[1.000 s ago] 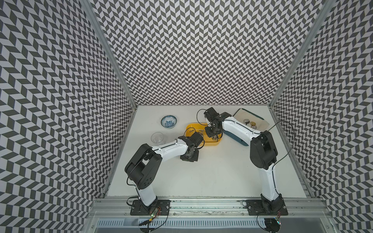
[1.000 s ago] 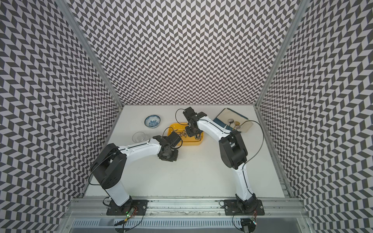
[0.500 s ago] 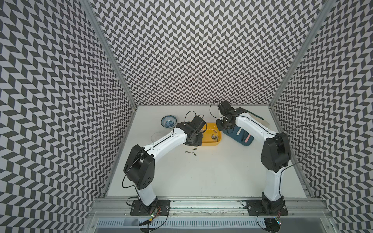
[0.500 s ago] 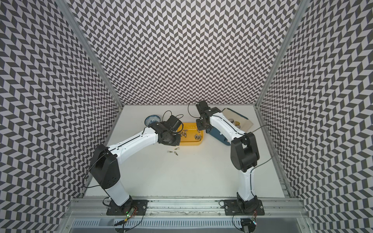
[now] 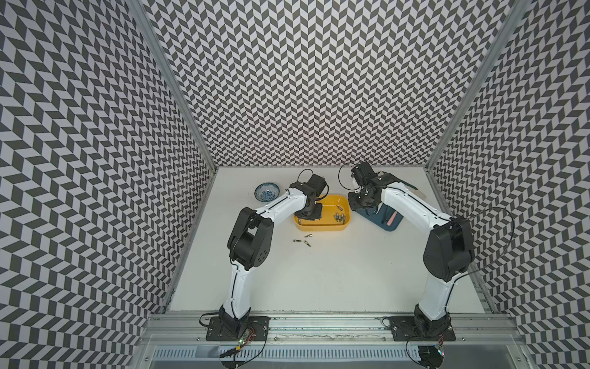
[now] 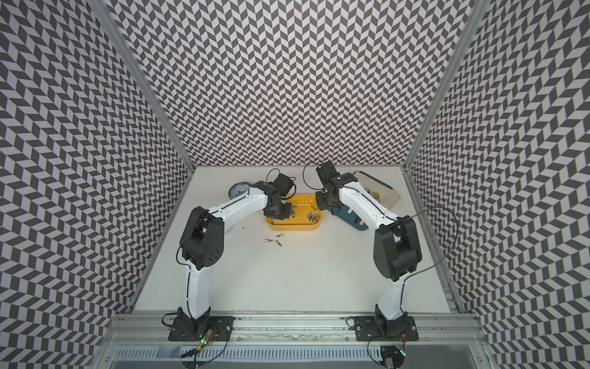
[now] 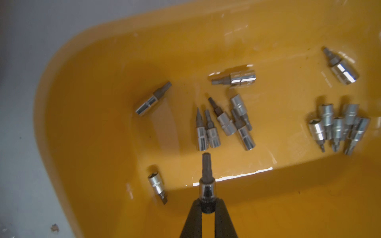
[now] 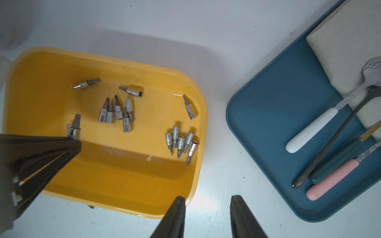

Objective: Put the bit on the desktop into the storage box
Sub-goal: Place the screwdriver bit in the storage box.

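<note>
- In both top views my left claw [image 5: 307, 216] hangs over the left end of the storage box [image 5: 322, 227], the yellow tub standing on the bench [image 5: 319, 281].
- In a top view, three loose bits [image 6: 268, 240] lie on the bench just in front of the storage box, near its left front corner and slightly apart from one another.
- My right claw [image 5: 357, 204] sits at the right end of the storage box, between it and the blue tray [image 5: 388, 223]. A blue-patterned bowl [image 5: 267, 192] stands behind my left arm, apart from the box. From up here I cannot tell how either claw's jaws stand.
- In the left wrist view, my left claw [image 7: 207, 206] is clamped together on the chrome base of the held bit [image 7: 206, 177]. Its dark tip points away from me, over the box floor. I cannot tell whether it touches the floor.
- The stored bits [image 7: 224, 121] lie flat inside the box in two clusters, with a few singles around them.
- In the right wrist view, my right claw [image 8: 208, 198] has its jaws apart with nothing between them. It is above bare bench, just beside the box's corner.
- The tray carries cutlery [image 8: 309, 131] and a cream cloth [image 8: 346, 41].
- The same view shows my left claw gripping the held bit inside the box.
</note>
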`<state>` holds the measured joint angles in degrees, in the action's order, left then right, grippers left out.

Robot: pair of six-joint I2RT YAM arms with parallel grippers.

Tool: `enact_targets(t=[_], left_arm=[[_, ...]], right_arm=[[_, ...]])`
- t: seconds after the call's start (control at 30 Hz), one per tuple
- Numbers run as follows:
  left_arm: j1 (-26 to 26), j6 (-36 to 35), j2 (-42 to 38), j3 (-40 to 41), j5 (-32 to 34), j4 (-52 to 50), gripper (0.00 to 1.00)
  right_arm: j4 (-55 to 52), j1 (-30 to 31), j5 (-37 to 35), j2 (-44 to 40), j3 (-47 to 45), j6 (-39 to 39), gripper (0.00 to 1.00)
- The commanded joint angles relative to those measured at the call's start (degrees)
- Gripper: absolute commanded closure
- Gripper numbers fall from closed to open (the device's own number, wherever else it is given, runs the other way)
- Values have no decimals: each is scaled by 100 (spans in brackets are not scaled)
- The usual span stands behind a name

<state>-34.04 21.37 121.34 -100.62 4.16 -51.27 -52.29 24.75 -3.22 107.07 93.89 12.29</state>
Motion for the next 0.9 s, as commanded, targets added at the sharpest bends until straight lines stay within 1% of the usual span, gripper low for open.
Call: enact_targets(t=[0.0,0.17,0.37,0.87], left_arm=[[-132,-82,136,-435,-179,-9,100],[-216,-39,506,-896,-434,-13,100],[-265,25,759,-1088,-910,208,100],[-348,87,1281,-1291,-1023,272,100]], right_arm=[[79,23,-64,-241,-28,54,59],[79,-57,10,-282,-85,89,59],[79,-159,32,-421,-167,89,59],[79,-260,200,-520,-202,27,59]])
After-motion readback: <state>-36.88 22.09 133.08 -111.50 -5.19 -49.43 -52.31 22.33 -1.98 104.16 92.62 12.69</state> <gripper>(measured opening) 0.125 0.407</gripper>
